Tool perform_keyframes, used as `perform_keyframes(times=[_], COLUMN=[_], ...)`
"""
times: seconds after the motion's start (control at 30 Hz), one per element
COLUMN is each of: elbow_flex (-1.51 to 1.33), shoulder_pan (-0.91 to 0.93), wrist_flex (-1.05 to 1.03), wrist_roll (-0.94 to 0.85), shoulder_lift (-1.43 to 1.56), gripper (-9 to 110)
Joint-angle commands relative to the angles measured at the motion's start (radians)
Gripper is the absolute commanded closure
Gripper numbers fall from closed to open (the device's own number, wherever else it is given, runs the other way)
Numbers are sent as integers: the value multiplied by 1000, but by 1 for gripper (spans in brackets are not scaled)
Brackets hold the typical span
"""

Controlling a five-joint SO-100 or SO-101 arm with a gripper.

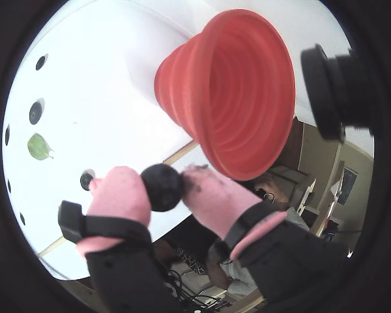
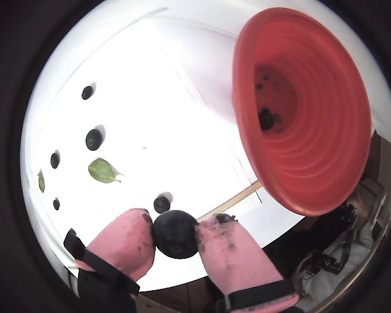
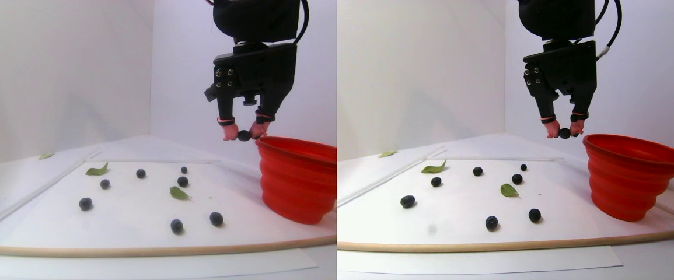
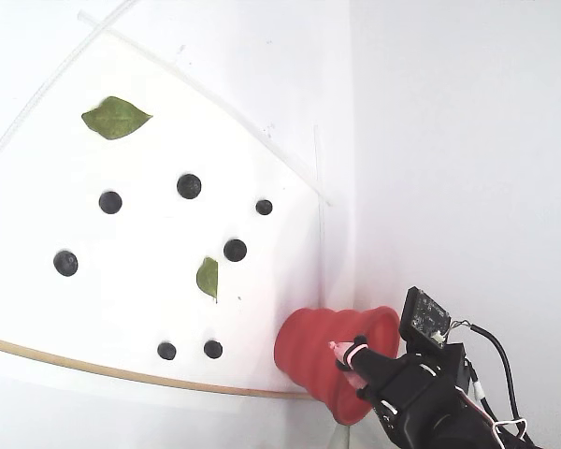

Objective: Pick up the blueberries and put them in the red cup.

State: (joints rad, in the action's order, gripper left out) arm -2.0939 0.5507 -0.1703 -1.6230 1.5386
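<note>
My gripper (image 2: 176, 229) is shut on one dark blueberry (image 2: 176, 236), pinched between its pink fingertips (image 1: 120, 192). In the stereo pair view the gripper (image 3: 244, 135) hangs well above the white mat, just left of the rim of the red cup (image 3: 299, 175). The red cup (image 2: 313, 117) stands upright with its wide mouth open, and a dark berry (image 2: 266, 119) lies on its bottom. Several more blueberries (image 4: 189, 185) are scattered loose on the mat. In the fixed view the gripper (image 4: 341, 353) is over the red cup (image 4: 309, 351) and the held berry is hidden.
Two green leaves (image 4: 116, 117) (image 4: 208, 277) lie among the berries on the white mat. A thin wooden strip (image 3: 138, 251) borders the mat's front edge. White walls (image 3: 51, 70) close the back and side. The arm's black body (image 4: 430, 402) and cable hang above and to the left of the cup in the stereo pair view.
</note>
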Motion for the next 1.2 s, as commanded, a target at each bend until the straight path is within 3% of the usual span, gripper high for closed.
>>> perform_keyframes(times=[0.0, 1.17], elbow_flex=[94, 267], shoulder_pan=[57, 256], wrist_flex=[-6, -2], wrist_roll=[-15, -92], shoulder_lift=[164, 23], gripper=[90, 90])
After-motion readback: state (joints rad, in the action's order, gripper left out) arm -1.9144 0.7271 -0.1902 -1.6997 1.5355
